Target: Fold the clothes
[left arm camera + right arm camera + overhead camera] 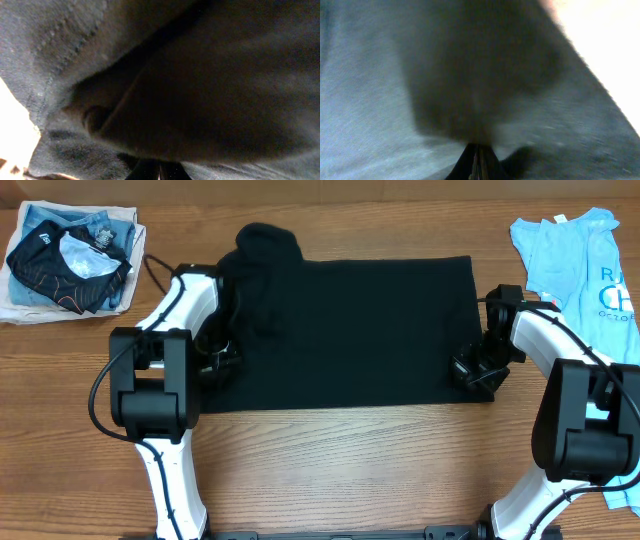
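Note:
The clothes (350, 330), a plain black T-shirt, lie spread flat across the middle of the table, with a bunched lump (268, 242) at the far left corner. My left gripper (216, 360) sits at the shirt's left edge. In the left wrist view its fingers (150, 172) are pressed together and dark fabric (200, 90) folds up over their tips. My right gripper (472, 370) is at the shirt's near right corner. Its fingertips (472, 162) are shut with a dark fold of the shirt (480, 75) rising from between them.
A pile with a smaller black garment with pale lines (70, 265) on pale cloth lies at the far left corner. A light blue printed T-shirt (580, 260) lies along the right edge, partly under my right arm. Bare wood table (350, 470) shows in front.

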